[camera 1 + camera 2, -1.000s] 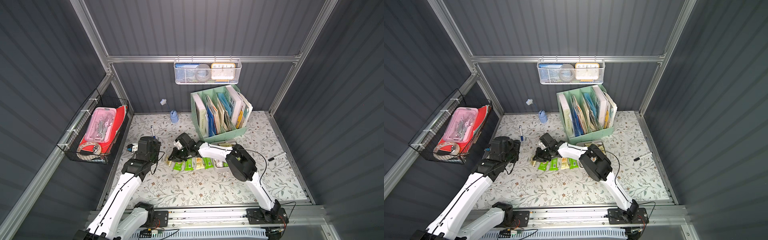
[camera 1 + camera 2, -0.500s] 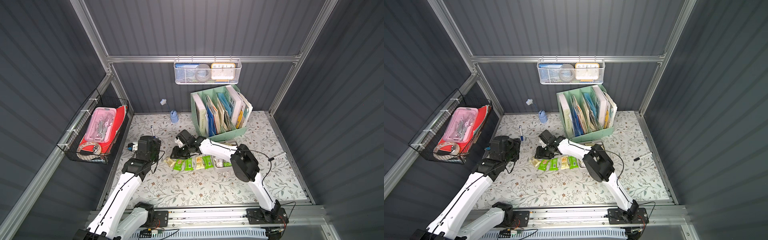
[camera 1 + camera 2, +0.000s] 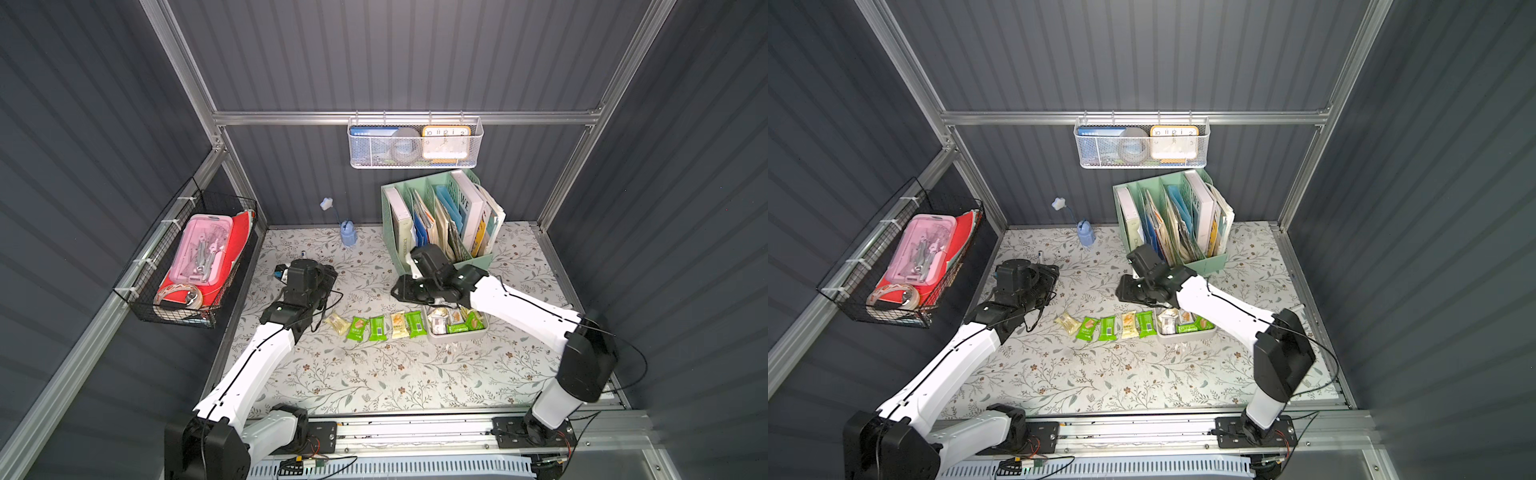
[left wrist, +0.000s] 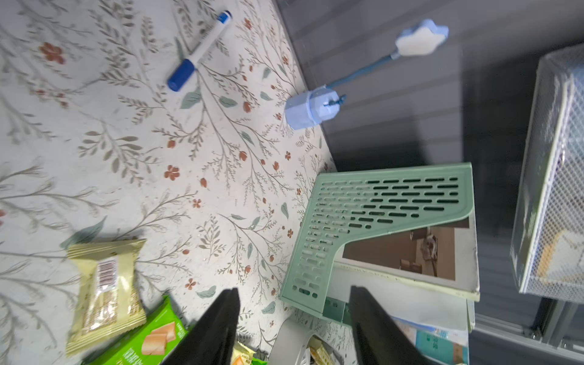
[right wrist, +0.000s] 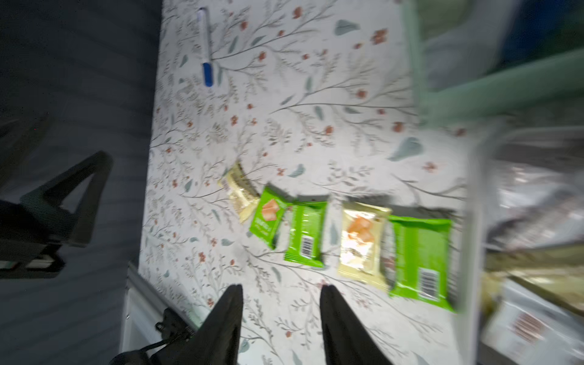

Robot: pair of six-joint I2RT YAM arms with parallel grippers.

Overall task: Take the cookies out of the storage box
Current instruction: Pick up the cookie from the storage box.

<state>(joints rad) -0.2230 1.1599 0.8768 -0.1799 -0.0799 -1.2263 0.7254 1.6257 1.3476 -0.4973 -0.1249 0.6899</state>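
Lying in a row on the floral table cover (image 3: 374, 374), five cookies (image 3: 377, 328) are seen just left of the storage box (image 3: 455, 337). Counted outward from the box, a green packet is set just beside its left wall, then a pale yellow one, two green ones and, at the far end, a pale yellow one turned askew. More cookies are heaped inside the box, green, pale yellow and whitish-silver among them; their number cannot be told. The box stands flat on the table and is partly covered in both top views by the right arm.

The right gripper (image 5: 281, 303) is held above the table behind the box's left rear corner, on the side toward the mint-green file organiser (image 3: 478, 261). Its fingers (image 5: 227, 316) are seen spread apart in the right wrist view, with nothing between them; that view is blurred. The left gripper (image 4: 294, 316) is held well to the left of the box, past the far end of the row, its jaws likewise parted and empty. A blue-capped marker (image 4: 199, 50) lies on the table farther left of the box and behind the row, apart from every packet.
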